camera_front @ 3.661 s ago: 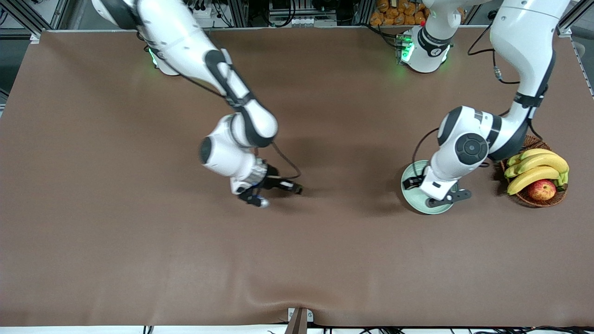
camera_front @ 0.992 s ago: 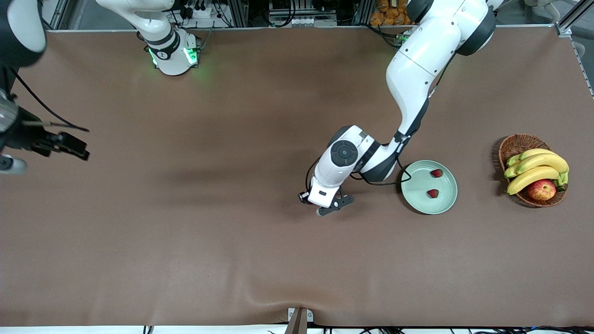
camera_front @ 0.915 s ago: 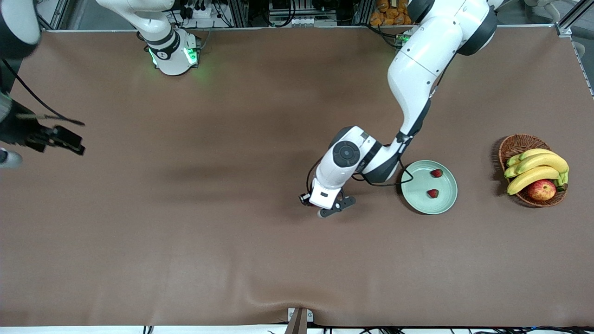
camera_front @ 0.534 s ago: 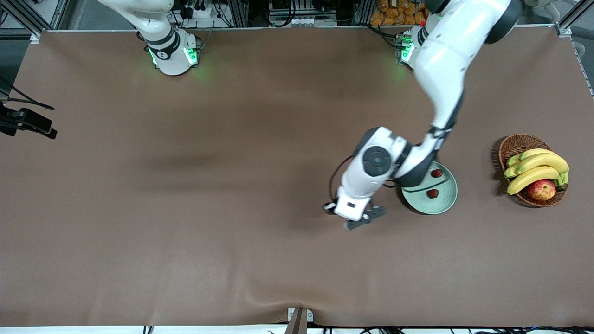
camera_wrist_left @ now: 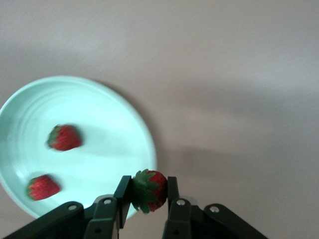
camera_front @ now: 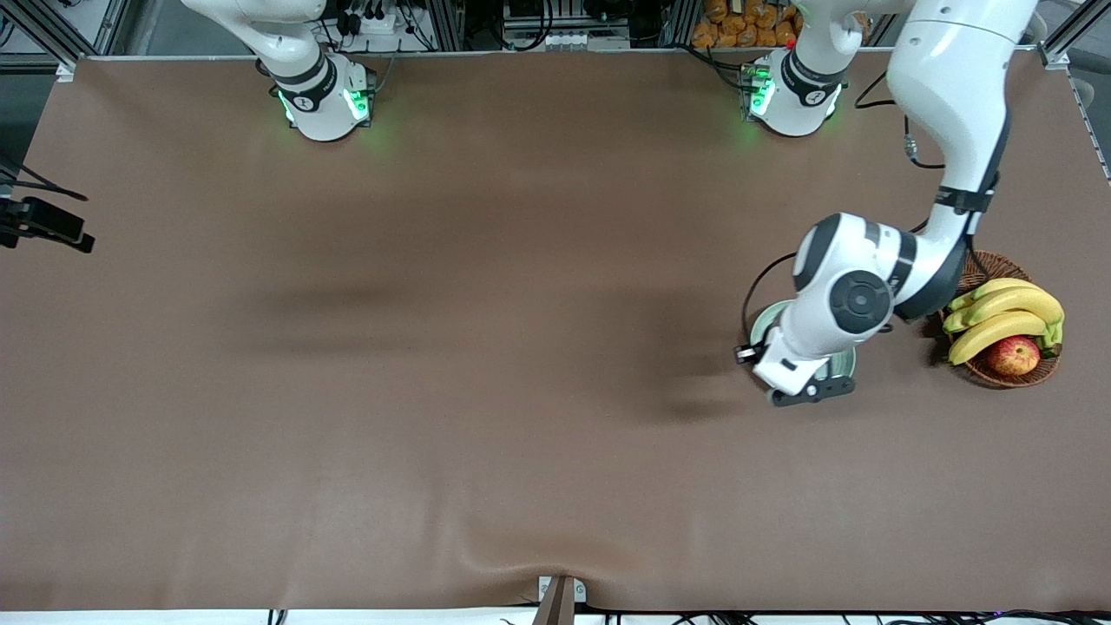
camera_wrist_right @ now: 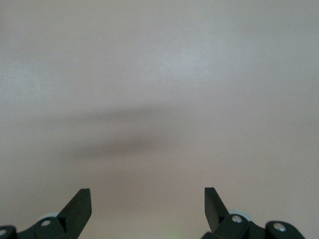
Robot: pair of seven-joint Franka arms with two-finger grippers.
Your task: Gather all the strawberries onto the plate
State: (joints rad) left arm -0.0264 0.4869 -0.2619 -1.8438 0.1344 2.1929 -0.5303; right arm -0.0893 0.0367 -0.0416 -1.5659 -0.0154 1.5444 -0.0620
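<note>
No text, label, brand, number or sign can be read in any of the views. Small dark marks are seen on the collars of the two arm bases at the top of the front view, but they are too small to be made out.
</note>
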